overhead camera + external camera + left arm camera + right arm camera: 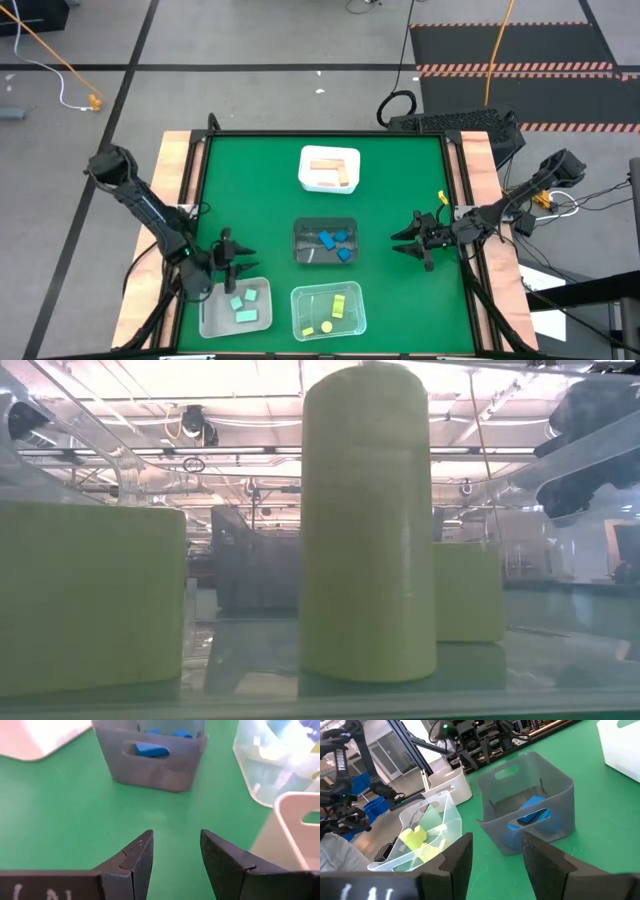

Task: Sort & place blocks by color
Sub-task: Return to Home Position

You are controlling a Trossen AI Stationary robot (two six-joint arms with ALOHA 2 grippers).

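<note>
All the blocks lie in bins. The tan blocks [331, 172] are in a white bin [304, 160], and the blue blocks [335, 243] [532, 810] in a grey bin [300, 232]. The yellow blocks [332, 310], with the cylinder [368, 520], are in a clear bin [300, 300]. The mint blocks [243, 304] are in a pale bin [212, 318]. My left gripper [235, 255] [176, 855] is open just beyond the pale bin's far edge, over bare table. My right gripper [408, 242] [495, 855] is open to the right of the grey bin.
The four bins stand in the table's middle and near-left part. Green table [250, 180] shows around them on the left, right and far sides. Wooden rails [178, 160] edge the table. The left wrist view shows the pale bin's wall [295, 830] close beside my left fingers.
</note>
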